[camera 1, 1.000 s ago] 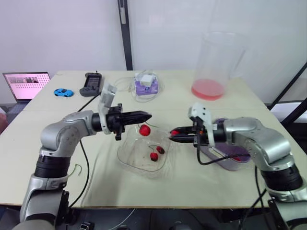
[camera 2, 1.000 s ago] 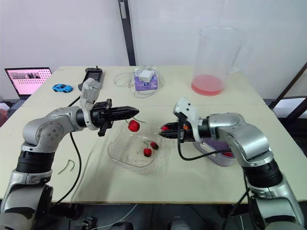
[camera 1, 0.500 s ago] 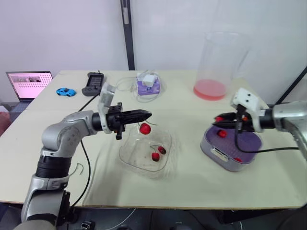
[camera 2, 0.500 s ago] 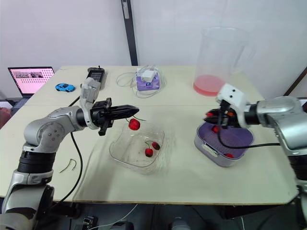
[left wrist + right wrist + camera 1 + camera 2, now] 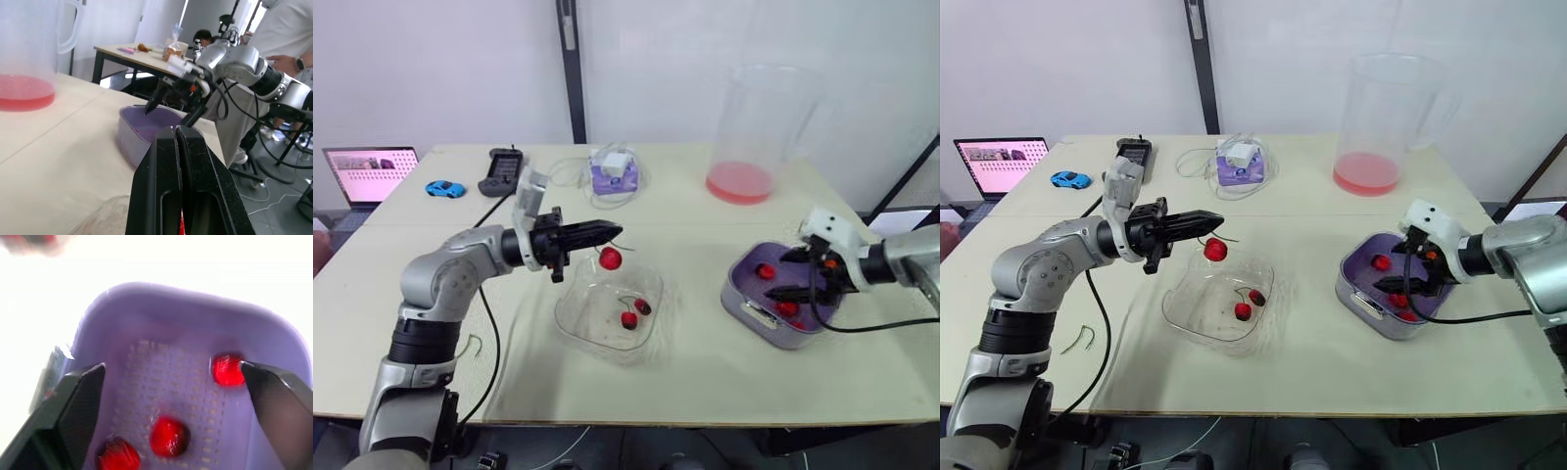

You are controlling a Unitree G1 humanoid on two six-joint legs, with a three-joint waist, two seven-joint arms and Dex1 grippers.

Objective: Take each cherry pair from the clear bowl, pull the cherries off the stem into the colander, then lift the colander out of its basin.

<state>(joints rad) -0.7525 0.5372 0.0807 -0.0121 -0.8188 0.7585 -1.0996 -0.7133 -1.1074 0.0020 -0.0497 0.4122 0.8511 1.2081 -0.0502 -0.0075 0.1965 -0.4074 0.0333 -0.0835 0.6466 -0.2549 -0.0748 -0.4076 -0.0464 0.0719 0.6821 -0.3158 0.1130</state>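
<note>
My left gripper (image 5: 615,233) is shut on a cherry stem, and one red cherry (image 5: 609,258) hangs from it above the far edge of the clear bowl (image 5: 579,323). A cherry pair (image 5: 629,318) lies inside the bowl. To the right, the purple colander (image 5: 750,265) sits in its basin with several loose cherries (image 5: 168,436) in it. My right gripper (image 5: 790,274) hovers open just above the colander with nothing between its fingers (image 5: 78,396). In the left wrist view the shut fingers (image 5: 168,161) point toward the colander (image 5: 139,128).
A tall clear pitcher (image 5: 756,127) with pink liquid stands at the back right. A purple box with cables (image 5: 612,174), a black controller (image 5: 499,171), a blue toy car (image 5: 441,188) and a laptop (image 5: 367,171) line the far left. People stand beyond the table (image 5: 288,44).
My right gripper carried a cherry from beside the bowl over to the colander and opened; the cherry now lies in the colander. My left gripper stayed put with its hanging cherry.
</note>
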